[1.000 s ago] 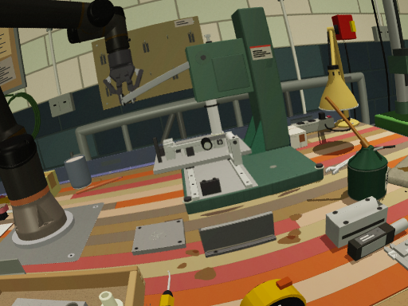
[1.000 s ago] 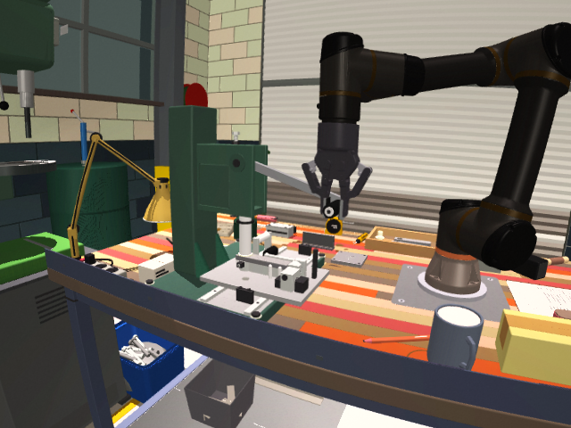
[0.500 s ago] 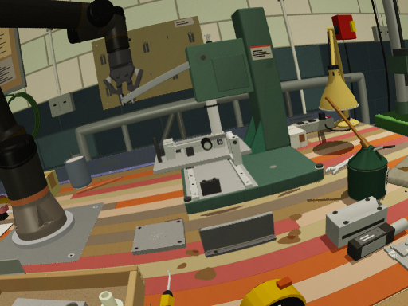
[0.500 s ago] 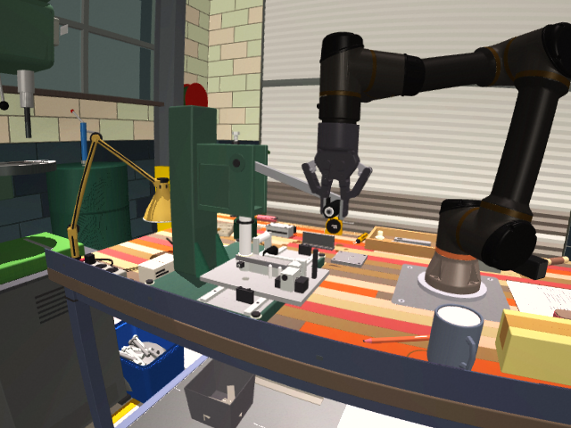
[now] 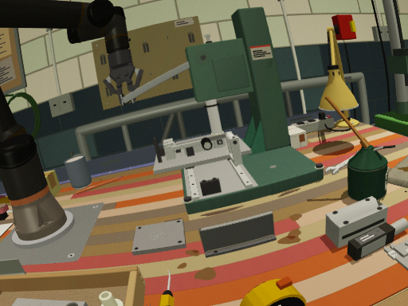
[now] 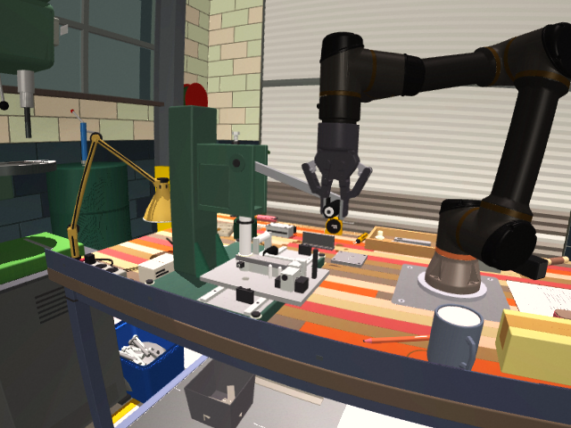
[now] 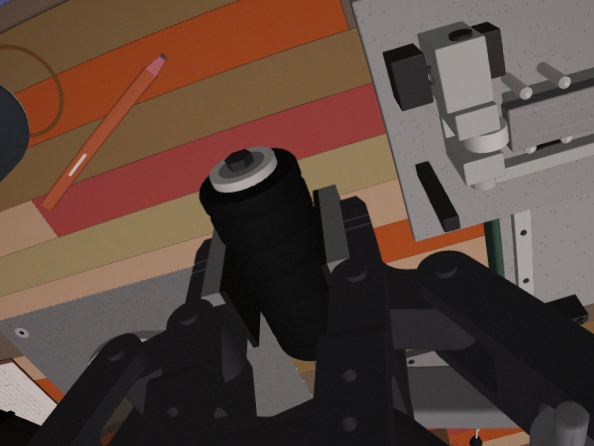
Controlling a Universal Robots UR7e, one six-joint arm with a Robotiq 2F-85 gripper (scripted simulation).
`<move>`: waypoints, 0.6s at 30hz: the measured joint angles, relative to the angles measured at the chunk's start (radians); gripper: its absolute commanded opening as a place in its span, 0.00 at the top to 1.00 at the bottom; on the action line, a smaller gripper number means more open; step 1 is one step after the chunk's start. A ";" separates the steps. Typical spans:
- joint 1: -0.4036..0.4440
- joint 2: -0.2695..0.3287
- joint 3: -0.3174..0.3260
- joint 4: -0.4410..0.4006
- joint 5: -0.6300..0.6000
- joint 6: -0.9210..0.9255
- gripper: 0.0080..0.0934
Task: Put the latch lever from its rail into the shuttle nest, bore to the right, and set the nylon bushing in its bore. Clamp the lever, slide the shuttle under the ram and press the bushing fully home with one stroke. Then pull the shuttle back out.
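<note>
On the green arbor press (image 5: 255, 99), the grey shuttle plate (image 5: 203, 153) sits under the ram (image 6: 245, 235), carrying the clamped latch lever (image 7: 545, 117) and its clamp block (image 7: 457, 70). High to the left of the press, my gripper (image 5: 121, 93) is closed around the black knob (image 7: 260, 235) at the end of the press handle (image 6: 286, 179), whose grey bar slopes up to the press head. The bushing is hidden from me under the ram.
The press base (image 5: 255, 175) with its slide rails takes up the bench centre. A grey mug (image 6: 454, 336) and an orange pencil (image 7: 102, 132) lie near the bench edge, the arm's base (image 6: 454, 281) behind them. An empty rail (image 5: 238, 235) and a grey plate (image 5: 159, 236) lie in front of the press.
</note>
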 measured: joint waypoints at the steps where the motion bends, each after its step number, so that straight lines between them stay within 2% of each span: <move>1: 0.000 0.000 0.000 0.000 0.000 0.000 1.00; 18: 0.003 -0.008 -0.017 0.027 0.000 0.004 1.00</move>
